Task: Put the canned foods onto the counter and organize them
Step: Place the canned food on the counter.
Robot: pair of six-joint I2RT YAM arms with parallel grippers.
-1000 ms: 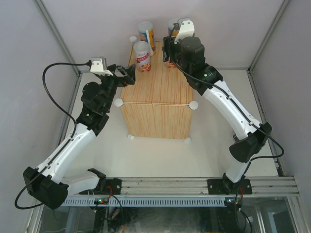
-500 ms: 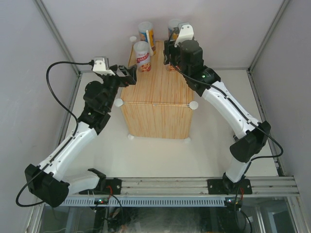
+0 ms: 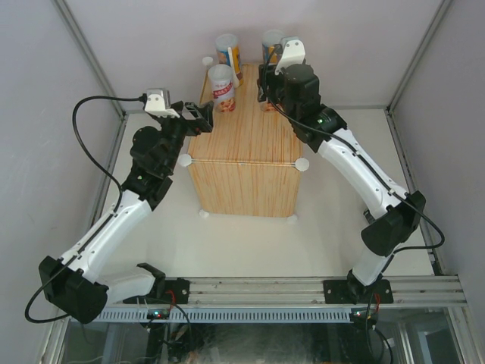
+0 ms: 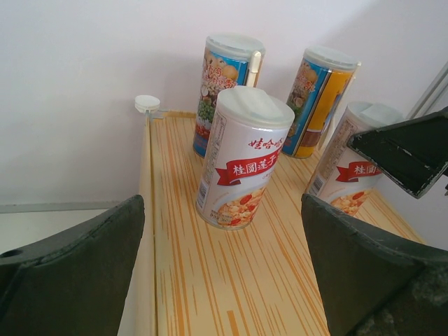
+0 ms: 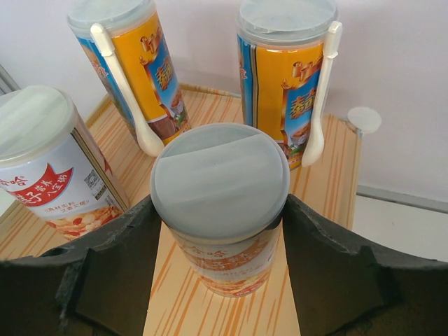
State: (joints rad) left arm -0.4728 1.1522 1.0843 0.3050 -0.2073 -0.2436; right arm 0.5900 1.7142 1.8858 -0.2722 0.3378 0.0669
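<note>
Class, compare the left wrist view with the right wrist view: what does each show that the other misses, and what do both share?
Only the left wrist view shows the left gripper, jaws open and empty, plus a dark finger from the other arm covering part of the held white-red can. Only the right wrist view shows the right gripper, jaws closed on that can, its lid seen from above. Both show the free white-red can, two tall blue-orange cylinders and the wooden counter.
</note>
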